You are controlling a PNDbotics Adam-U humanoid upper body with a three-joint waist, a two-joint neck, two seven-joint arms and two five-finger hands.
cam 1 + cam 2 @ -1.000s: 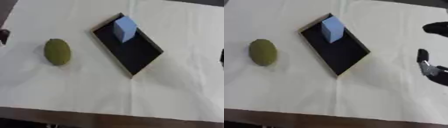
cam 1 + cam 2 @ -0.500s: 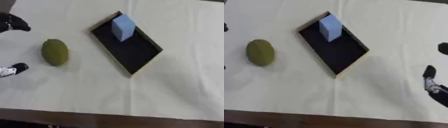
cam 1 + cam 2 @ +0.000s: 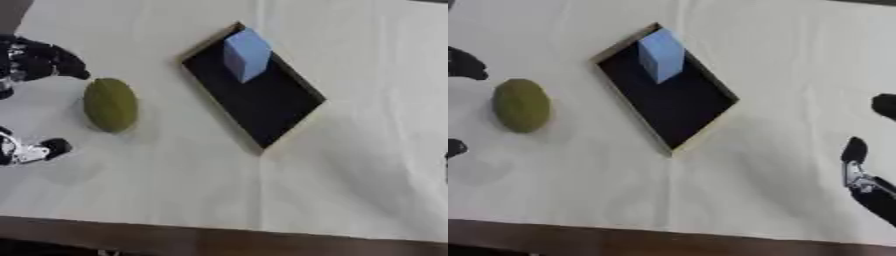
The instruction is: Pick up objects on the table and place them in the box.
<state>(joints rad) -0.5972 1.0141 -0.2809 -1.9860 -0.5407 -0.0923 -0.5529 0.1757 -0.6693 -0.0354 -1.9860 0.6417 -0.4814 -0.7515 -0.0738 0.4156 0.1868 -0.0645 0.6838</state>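
The left hand (image 3: pixel 35 65) is to the left of the olive-green oval fruit (image 3: pixel 110 104) on the worktop (image 3: pixel 350 175), fingers spread, holding nothing. The right hand (image 3: pixel 866 182) idles at the right edge, fingers apart, empty. The blue block (image 3: pixel 246 53) stands in the black box (image 3: pixel 262 112). Risk: the rounded fruit rolls away if one finger touches it first

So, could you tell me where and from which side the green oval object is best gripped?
Probably across its narrow middle, from above and from the robot's left. The green oval object lies flat on the table with its long axis running near to far, so its short width suits a thumb-and-finger span. The left hand is already beside it, thumb and fingers spread apart, and the box is clear of it.
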